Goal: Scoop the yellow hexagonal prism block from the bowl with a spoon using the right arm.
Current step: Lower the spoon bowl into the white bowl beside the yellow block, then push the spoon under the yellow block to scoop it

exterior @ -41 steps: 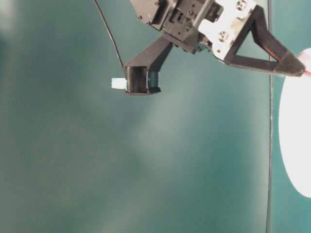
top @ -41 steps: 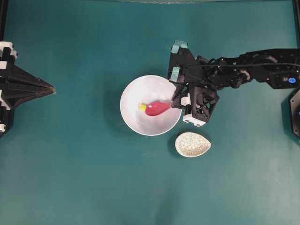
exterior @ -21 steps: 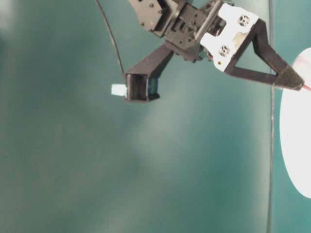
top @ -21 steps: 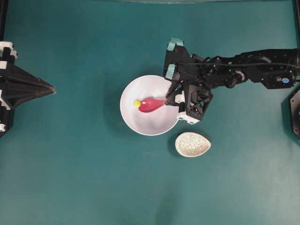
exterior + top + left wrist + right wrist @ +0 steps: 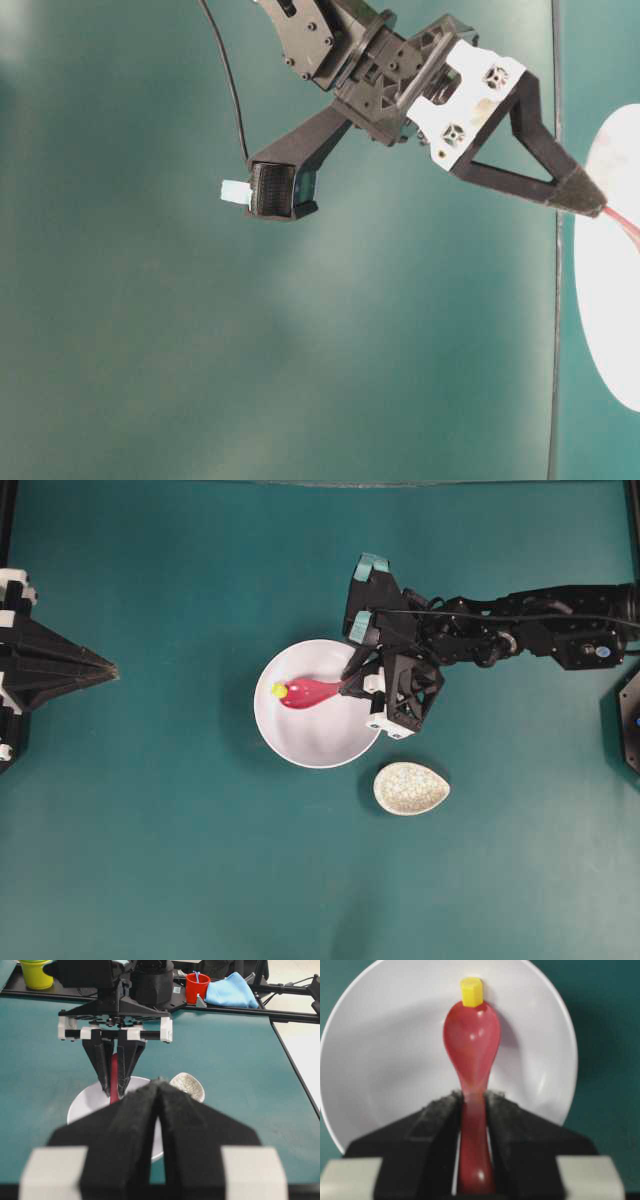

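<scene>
The white bowl point(image 5: 300, 755) sits mid-table. My right gripper point(image 5: 350, 683) is shut on the handle of the pink-red spoon point(image 5: 310, 691), at the bowl's right rim. In the right wrist view the spoon point(image 5: 471, 1035) lies scoop-up inside the bowl point(image 5: 380, 1060). The yellow hexagonal prism block point(image 5: 471, 991) rests just past the scoop's tip, touching it, on the bowl's far wall. From overhead the block point(image 5: 279, 690) is near the bowl's left rim. My left gripper point(image 5: 100, 668) is shut at the far left with nothing in it, pointing at the bowl point(image 5: 85, 1105).
A speckled egg-shaped spoon rest point(image 5: 411, 788) lies just below and right of the bowl. Beyond the table's far edge stand a red cup point(image 5: 198, 987), a blue cloth point(image 5: 230, 991) and a yellow-green cup point(image 5: 36, 972). A black cable point(image 5: 225, 70) hangs by the right arm.
The right gripper has moved the spoon leftward across the bowl. The yellow block has travelled ahead of the scoop's tip from the bowl's middle to its left wall. The left arm has not moved.
</scene>
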